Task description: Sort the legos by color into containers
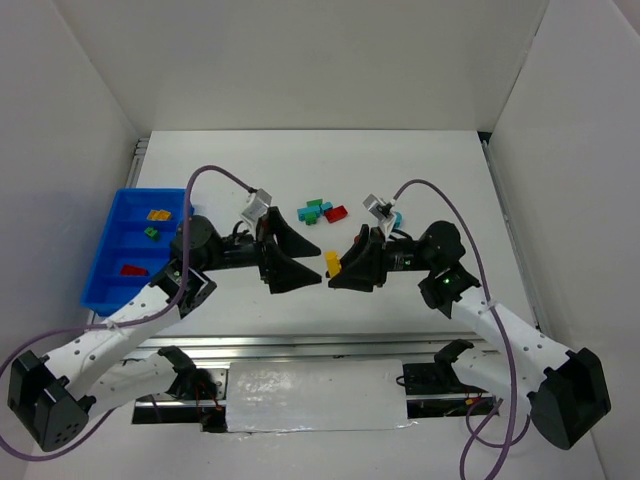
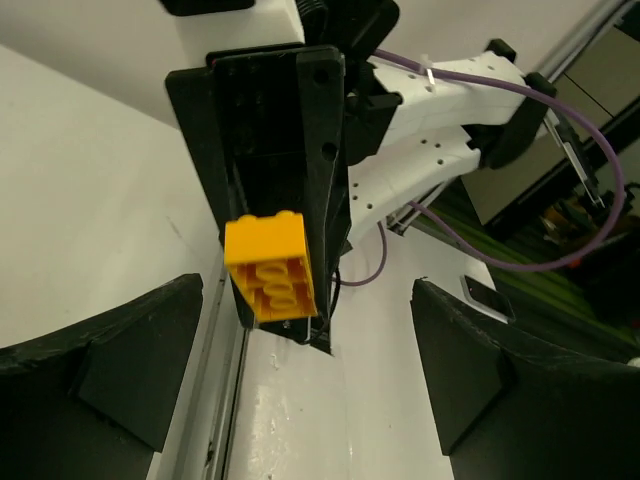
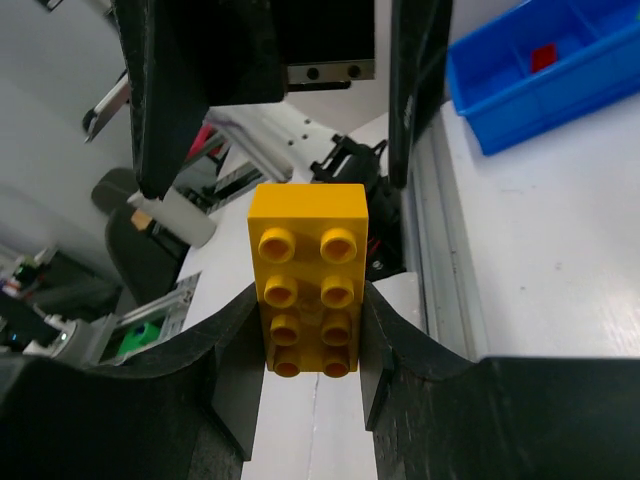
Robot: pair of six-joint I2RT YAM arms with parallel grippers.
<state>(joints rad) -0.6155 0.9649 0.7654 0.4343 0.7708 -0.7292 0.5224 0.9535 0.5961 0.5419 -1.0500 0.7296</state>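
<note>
The right gripper [image 3: 306, 335] is clamped shut on a yellow brick [image 3: 305, 270]. The left gripper [image 2: 310, 350] stands wide open and empty, with the brick just in front of it.

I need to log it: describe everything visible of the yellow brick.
The yellow brick is glossy plastic: two-by-four studs on one face, round tubes in the other. It is held off the table, pinched at one end by the fingers of the right gripper. The open left gripper faces it without touching.
</note>
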